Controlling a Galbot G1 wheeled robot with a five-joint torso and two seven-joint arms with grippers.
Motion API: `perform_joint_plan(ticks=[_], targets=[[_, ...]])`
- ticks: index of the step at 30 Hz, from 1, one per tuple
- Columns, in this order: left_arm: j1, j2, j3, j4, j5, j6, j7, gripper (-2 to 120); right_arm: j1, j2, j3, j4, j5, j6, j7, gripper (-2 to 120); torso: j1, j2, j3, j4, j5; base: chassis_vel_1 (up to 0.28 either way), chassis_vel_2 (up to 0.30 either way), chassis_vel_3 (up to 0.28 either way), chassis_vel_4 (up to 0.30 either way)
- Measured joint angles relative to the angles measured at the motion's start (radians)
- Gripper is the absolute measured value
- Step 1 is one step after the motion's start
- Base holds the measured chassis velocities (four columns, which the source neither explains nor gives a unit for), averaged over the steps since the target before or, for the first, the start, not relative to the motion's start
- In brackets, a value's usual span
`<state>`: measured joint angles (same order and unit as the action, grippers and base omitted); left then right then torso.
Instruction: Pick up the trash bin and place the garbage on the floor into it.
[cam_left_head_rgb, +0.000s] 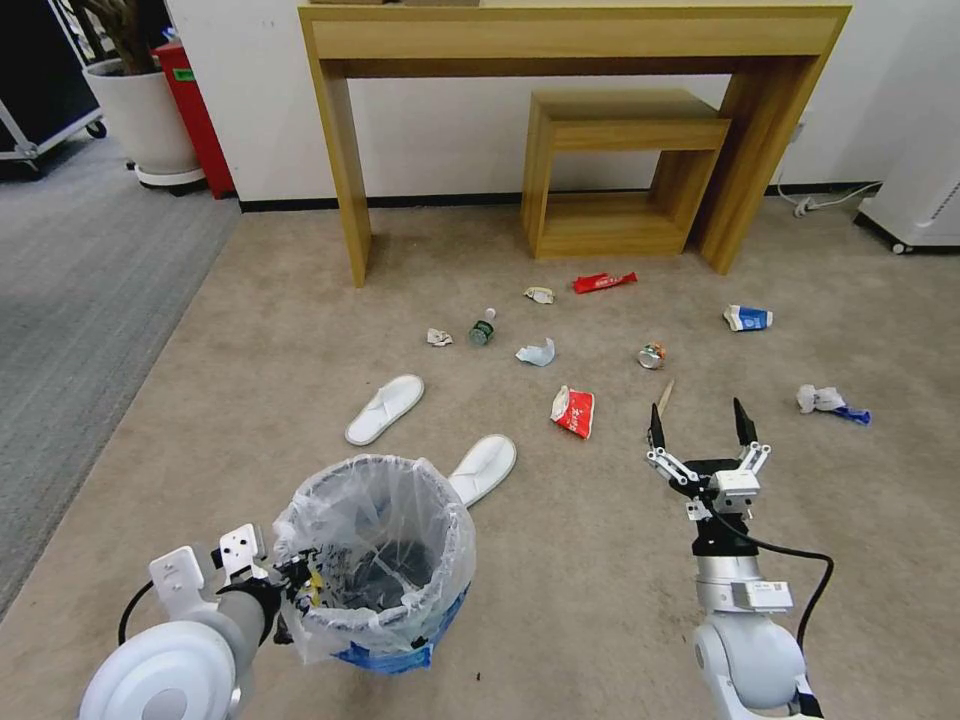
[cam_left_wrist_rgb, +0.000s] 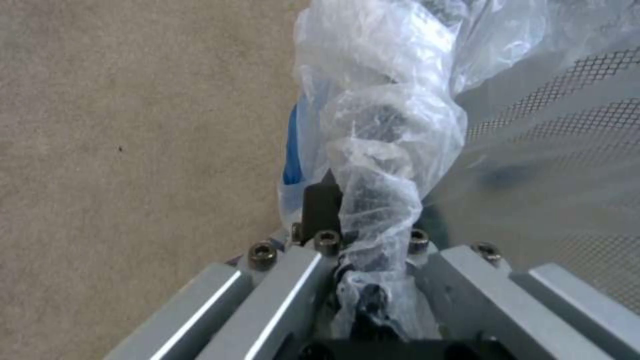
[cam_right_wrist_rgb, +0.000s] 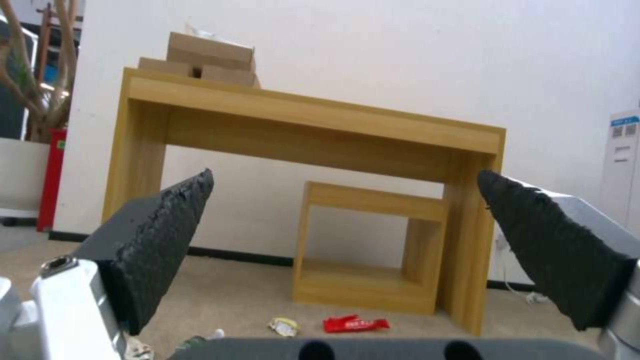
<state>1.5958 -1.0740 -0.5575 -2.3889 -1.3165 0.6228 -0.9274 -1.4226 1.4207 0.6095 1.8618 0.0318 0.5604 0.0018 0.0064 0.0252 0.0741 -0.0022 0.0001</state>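
Observation:
The trash bin (cam_left_head_rgb: 452, 560), lined with a crinkled clear bag (cam_left_wrist_rgb: 390, 145), hangs low over the beige floor (cam_left_head_rgb: 250, 400) at my lower left. My left gripper (cam_left_head_rgb: 292, 580) is shut on its left rim, pinching bag and rim (cam_left_wrist_rgb: 363, 225). My right gripper (cam_left_head_rgb: 700, 422) hovers open and empty (cam_right_wrist_rgb: 347, 210) over the carpet beside a thin wooden stick (cam_left_head_rgb: 665, 396). Garbage lies ahead: two white slippers (cam_left_head_rgb: 385, 408) (cam_left_head_rgb: 484, 467), red wrappers (cam_left_head_rgb: 573, 411) (cam_left_head_rgb: 604, 282), a can (cam_left_head_rgb: 651, 355), a small bottle (cam_left_head_rgb: 483, 328), a blue-white carton (cam_left_head_rgb: 748, 318) and crumpled paper (cam_left_head_rgb: 820, 399).
A tall wooden console table (cam_left_head_rgb: 570, 40) stands against the wall with a small wooden shelf unit (cam_left_head_rgb: 620, 170) under it. A white planter (cam_left_head_rgb: 145, 120) and grey ribbed carpet (cam_left_head_rgb: 80, 300) lie far left. A white appliance (cam_left_head_rgb: 925, 190) and cable sit far right.

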Motion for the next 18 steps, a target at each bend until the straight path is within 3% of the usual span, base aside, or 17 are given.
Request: perform_joint_plan(ticks=[10,18], targets=[[-0.001,0.004,0.000,-0.002,0.002,0.000,0.004,0,-0.002,0.003,0.001,0.000,-0.002,0.000,0.000,100,0.000,0.000,0.000,-0.0001,0.0000,0.040,0.037,-0.047,-0.044],[-0.002,0.003,0.005,0.000,0.002,0.000,0.004,0,0.001,0.005,-0.002,-0.002,-0.005,0.000,0.001,100,0.000,0.000,0.000,0.0002,0.0002,0.202,0.185,-0.196,-0.189]])
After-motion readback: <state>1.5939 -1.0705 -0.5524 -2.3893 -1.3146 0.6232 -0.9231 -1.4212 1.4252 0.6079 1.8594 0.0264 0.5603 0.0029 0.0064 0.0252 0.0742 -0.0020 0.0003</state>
